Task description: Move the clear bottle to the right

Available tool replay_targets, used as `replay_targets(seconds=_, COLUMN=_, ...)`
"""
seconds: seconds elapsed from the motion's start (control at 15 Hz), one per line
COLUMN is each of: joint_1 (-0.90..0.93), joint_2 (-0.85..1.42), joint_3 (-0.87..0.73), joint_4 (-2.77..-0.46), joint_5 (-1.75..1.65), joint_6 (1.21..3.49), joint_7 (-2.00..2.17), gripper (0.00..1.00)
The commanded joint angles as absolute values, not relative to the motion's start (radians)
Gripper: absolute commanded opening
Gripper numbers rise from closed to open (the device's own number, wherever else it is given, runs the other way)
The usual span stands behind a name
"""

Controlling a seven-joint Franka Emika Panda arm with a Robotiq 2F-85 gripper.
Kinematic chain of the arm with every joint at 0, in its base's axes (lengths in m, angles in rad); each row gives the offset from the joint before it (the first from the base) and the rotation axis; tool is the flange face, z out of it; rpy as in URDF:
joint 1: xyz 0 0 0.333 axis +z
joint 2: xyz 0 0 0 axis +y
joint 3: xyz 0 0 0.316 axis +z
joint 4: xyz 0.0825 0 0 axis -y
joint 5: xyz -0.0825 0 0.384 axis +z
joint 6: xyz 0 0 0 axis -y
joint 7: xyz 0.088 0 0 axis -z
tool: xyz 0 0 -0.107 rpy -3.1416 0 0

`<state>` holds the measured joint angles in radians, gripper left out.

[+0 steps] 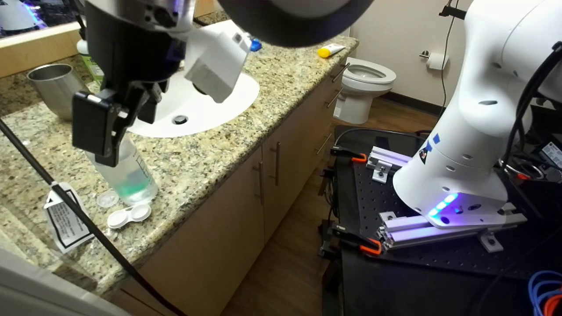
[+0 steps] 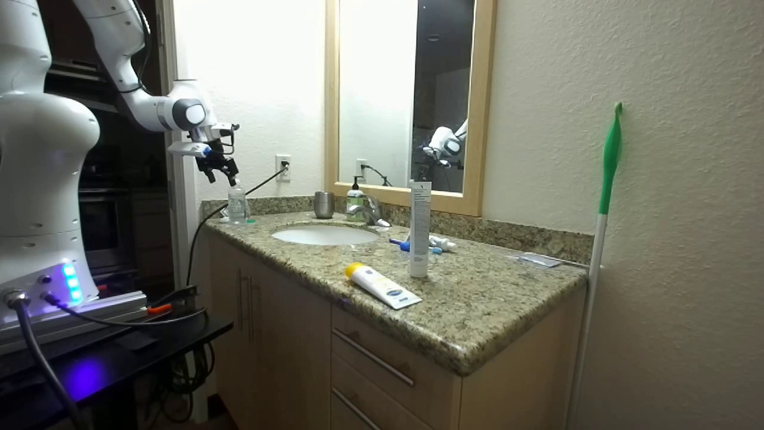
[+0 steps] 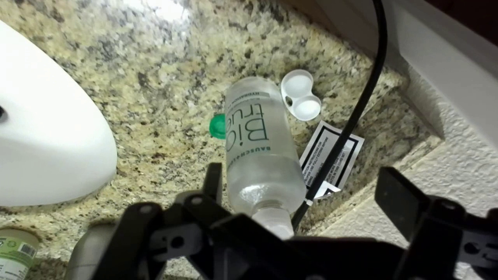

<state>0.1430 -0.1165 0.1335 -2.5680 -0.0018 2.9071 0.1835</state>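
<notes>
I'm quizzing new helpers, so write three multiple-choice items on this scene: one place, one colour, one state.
1. Where is the white lens case?
A) In the sink
B) Beside the clear bottle
C) In the metal cup

2. What colour is the pole's upper end?
A) Green
B) Red
C) Black

3. How is the claw?
A) Shut, empty
B) Shut on the clear bottle
C) Open

1 B: next to the bottle's base in the wrist view.
2 A: green in an exterior view.
3 C: jaws wide apart in the wrist view.
</notes>
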Motion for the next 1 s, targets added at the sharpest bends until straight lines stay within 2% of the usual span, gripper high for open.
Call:
replay_targets(seconds=0.0, joint_1=0.132, joint_2=-0.093, joint_3=0.136, joint_4=-2.563, joint_5=-0.052, joint_6=2.951, joint_7=0.221, gripper=1.00)
replay_targets(seconds=0.6, joint_1=0.108, joint_2=0.061, joint_3=0.143, joint_4=-2.511, joint_5=-0.083, joint_6=3.133, joint_7=0.276, gripper=1.00)
replay_targets(seconds=0.93, joint_1=0.106, joint_2=0.018, joint_3=0.140, joint_4=-2.537, joint_5=-0.106, joint_6=3.095, joint_7=0.284, gripper=1.00)
